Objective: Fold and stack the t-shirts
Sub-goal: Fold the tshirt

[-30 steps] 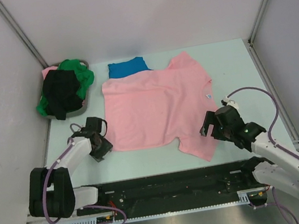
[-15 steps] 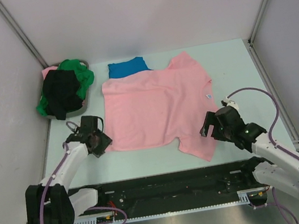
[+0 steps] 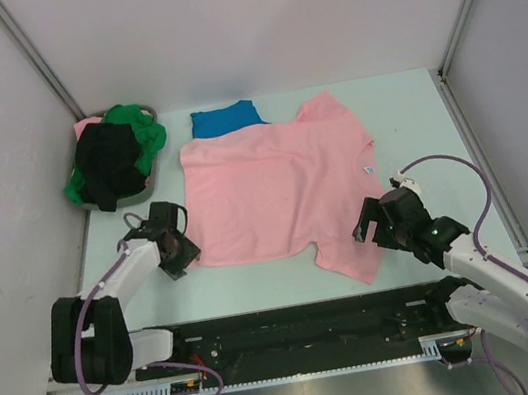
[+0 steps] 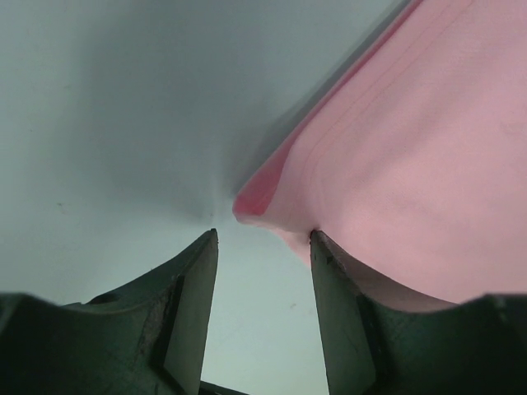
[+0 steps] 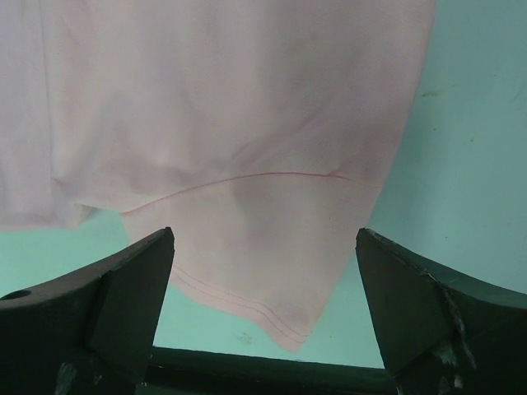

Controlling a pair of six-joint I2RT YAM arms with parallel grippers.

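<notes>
Near left: left gripper [image 4: 263,239] abt half open, gripping nothing, tips just short of hem corner of pink t-shirt [image 3: 271,181]; one finger [image 4: 338,280] seems to overlap cloth edge. Near right: right gripper [image 5: 263,239] wide open, empty, straddling near sleeve. Lies flat mid-table [image 3: 404,123], collar end to right. Beyond, at pink's far edge: blue t-shirt [image 3: 226,119], folded. Far left: green t-shirt [image 3: 143,126] & black t-shirt [image 3: 108,163] heaped in basket [image 3: 146,190]. Risks: closing short pinches air or top layer only; pushing fwd bunches hem; uneven L/R lift skews fold, drags pink onto blue.
</notes>
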